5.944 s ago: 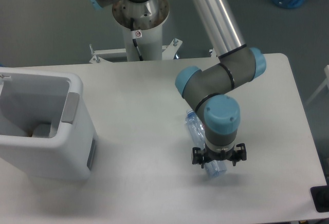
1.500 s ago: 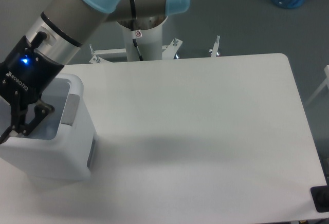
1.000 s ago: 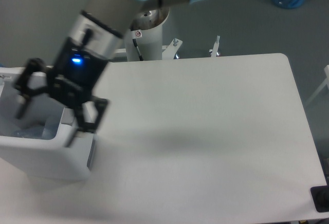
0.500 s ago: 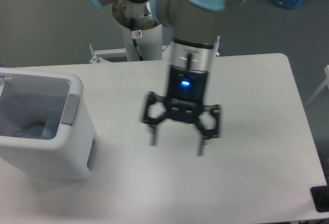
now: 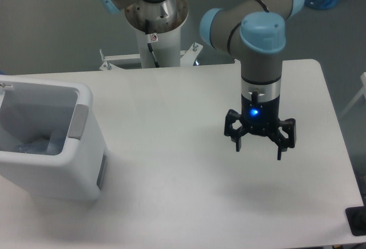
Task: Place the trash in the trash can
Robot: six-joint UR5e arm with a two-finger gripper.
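— What's on the white table (image 5: 171, 146)?
— The trash can (image 5: 51, 146) at its left edge, with clear plastic trash (image 5: 35, 145) inside (its shape is hard to make out).
— And the gripper (image 5: 258, 149)?
— Above the table's right half, fingers spread apart, holding nothing.

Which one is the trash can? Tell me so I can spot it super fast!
Look at the big white table and go to its left edge. The trash can is the tall white box standing there, open on top, with a fat rounded rim. It has a grey panel on the side facing the robot's open tool, and something clear and crumpled lies down inside it.
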